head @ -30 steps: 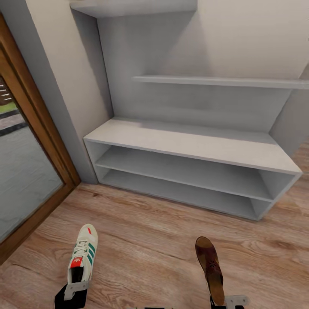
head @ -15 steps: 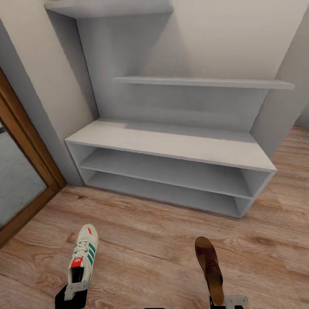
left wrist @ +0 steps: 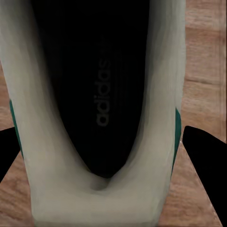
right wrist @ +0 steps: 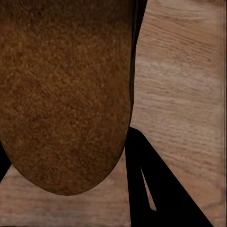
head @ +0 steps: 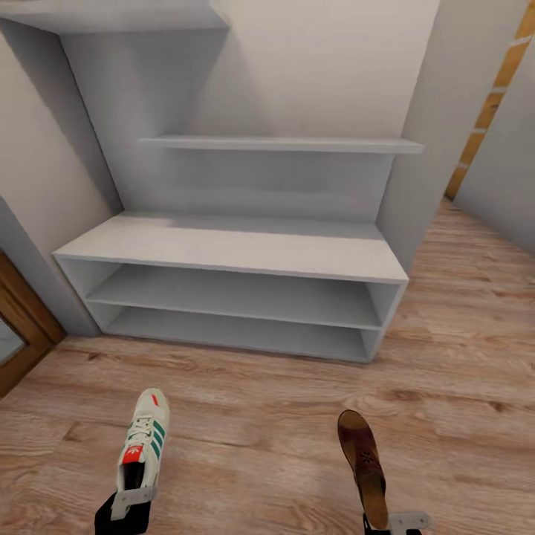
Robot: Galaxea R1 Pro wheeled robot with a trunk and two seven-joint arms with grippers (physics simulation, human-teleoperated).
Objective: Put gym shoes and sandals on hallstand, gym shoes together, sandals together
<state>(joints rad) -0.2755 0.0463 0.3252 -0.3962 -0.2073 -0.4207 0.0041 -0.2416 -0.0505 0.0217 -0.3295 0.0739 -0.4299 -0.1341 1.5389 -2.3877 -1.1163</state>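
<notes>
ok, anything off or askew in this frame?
Nothing stands out. The left gripper holds a gym shoe by the heel and the right gripper a sandal, both pointing toward the hallstand, whose shelves sit level and bare. The floor shows no spill or damage.

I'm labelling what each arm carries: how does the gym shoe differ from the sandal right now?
The gym shoe is cream-white with green stripes and red patches; the sandal is plain brown. The gym shoe has laces and a deep dark opening, while the sandal looks flat and low. The gym shoe sits in the left tool, the sandal in the right tool. Both point toward the hallstand.
</notes>
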